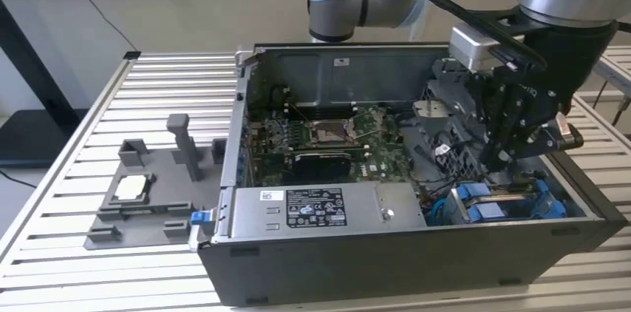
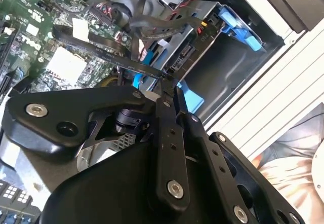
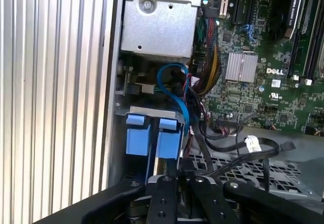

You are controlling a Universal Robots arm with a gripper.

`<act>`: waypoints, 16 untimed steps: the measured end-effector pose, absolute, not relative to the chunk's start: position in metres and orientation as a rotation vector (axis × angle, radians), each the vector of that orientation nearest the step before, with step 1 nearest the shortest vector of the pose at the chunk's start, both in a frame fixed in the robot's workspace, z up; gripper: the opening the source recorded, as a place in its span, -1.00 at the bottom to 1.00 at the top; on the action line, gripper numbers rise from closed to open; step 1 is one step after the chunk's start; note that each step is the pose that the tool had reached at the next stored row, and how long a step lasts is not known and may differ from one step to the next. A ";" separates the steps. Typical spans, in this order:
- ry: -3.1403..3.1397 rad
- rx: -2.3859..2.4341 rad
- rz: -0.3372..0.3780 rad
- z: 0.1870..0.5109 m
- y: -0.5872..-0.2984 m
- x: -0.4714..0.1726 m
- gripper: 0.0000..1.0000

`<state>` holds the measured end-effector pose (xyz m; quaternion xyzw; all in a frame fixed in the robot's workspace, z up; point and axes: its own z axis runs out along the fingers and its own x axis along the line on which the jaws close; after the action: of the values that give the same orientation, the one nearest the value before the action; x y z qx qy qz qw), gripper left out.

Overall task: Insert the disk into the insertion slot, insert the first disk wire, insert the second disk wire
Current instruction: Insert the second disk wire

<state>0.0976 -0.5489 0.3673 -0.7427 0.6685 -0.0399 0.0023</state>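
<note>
Worktop: slatted metal, carrying my open computer case.
End effector: closed on a thin black cable, above the disk.

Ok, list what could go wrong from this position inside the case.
1. The gripper hangs low among loose black cables just above the drive bay; a cable could snag on the fingers or get pinched.
2. The disk's blue carrier sits in the bay near the case wall; a skewed push could jam it.
3. The motherboard lies close beside; a sideways swing might strike it.
</note>
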 end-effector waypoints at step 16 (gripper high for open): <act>2.069 -2.291 0.018 0.366 -0.562 0.107 -0.69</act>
<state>0.1071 -0.5621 0.3665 -0.7419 0.6700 0.0058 0.0271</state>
